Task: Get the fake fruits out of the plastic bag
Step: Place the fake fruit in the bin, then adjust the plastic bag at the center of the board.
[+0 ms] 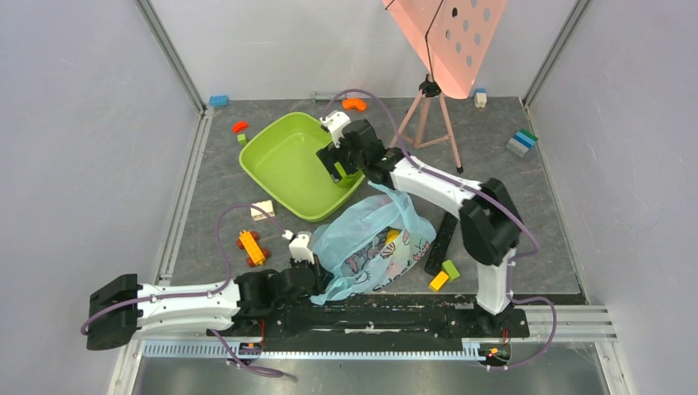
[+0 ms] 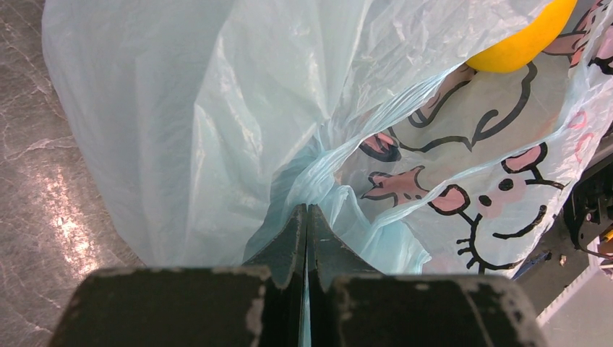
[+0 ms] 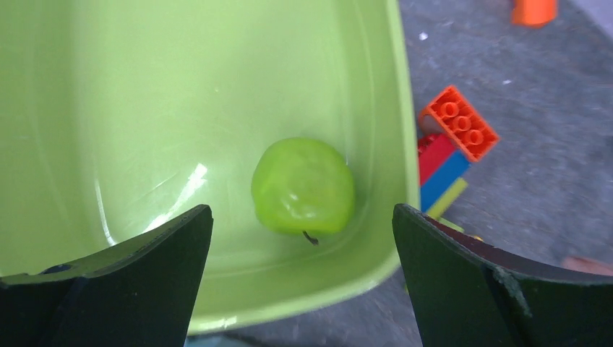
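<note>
The light-blue plastic bag [image 1: 374,243] with cartoon prints lies crumpled at the near middle of the table. My left gripper [image 1: 317,276] is shut on a bunched fold of the bag's left end, which fills the left wrist view [image 2: 217,108]; the gripper [image 2: 307,210] pinches the film. The yellow fruit [image 2: 520,40] lies in the bag and shows at its mouth from above [image 1: 392,237]. My right gripper [image 1: 336,164] is open over the lime-green tub's [image 1: 280,160] right side. The green apple [image 3: 303,186] lies loose in the tub [image 3: 144,94], below the open gripper [image 3: 301,211]. The red fruits are hidden.
A pink perforated panel [image 1: 444,41] on a tripod [image 1: 428,123] stands at the back right. Toy blocks lie scattered: orange [image 1: 253,247], yellow-green [image 1: 444,276], a stack [image 1: 521,141]. A black bar [image 1: 440,243] lies right of the bag. Coloured blocks [image 3: 452,144] lie beside the tub.
</note>
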`<control>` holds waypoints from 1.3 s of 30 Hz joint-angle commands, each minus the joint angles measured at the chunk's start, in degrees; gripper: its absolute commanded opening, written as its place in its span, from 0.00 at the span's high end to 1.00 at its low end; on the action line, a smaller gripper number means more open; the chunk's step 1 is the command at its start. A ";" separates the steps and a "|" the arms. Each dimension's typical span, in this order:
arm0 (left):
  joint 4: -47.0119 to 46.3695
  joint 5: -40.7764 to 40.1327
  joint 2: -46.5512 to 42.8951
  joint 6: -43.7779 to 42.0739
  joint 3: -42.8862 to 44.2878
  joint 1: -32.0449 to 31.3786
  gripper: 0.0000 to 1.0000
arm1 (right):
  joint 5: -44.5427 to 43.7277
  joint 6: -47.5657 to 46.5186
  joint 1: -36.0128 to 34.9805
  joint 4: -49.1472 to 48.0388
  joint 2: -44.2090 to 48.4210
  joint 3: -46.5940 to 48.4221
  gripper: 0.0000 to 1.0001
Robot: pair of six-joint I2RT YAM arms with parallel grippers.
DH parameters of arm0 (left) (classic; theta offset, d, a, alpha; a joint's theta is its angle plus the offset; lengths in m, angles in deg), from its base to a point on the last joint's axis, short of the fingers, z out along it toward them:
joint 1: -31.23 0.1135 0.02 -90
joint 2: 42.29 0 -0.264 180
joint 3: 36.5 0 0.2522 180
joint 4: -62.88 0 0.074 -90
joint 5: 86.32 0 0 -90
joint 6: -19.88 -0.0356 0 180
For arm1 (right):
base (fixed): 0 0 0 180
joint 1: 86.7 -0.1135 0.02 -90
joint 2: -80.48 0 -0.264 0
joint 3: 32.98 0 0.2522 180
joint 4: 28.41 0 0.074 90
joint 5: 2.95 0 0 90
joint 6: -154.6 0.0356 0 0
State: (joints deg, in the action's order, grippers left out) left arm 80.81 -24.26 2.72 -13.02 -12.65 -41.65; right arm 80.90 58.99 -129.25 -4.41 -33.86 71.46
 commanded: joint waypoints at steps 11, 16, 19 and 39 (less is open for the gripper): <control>-1.46 -0.89 1.90 -1.76 2.82 -0.24 0.98 | -9.79 2.57 -16.97 -4.99 40.27 -29.69 0.29; -1.07 -0.54 2.27 -2.21 3.95 -0.24 0.98 | -6.64 12.88 -17.79 -7.90 51.31 -44.16 0.57; -1.01 -0.54 2.53 -2.61 4.33 -0.24 0.98 | -9.75 15.40 -17.75 -5.55 52.82 -49.69 0.59; -1.60 -0.70 3.12 -2.18 3.80 -0.24 0.98 | -18.74 32.16 -17.75 0.76 63.33 -68.81 0.72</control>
State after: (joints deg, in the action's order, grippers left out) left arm 80.81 -24.15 5.47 -13.85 -10.29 -41.65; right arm 63.59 85.90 -146.97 -3.34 26.94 6.19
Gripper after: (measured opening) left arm 0.027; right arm 0.297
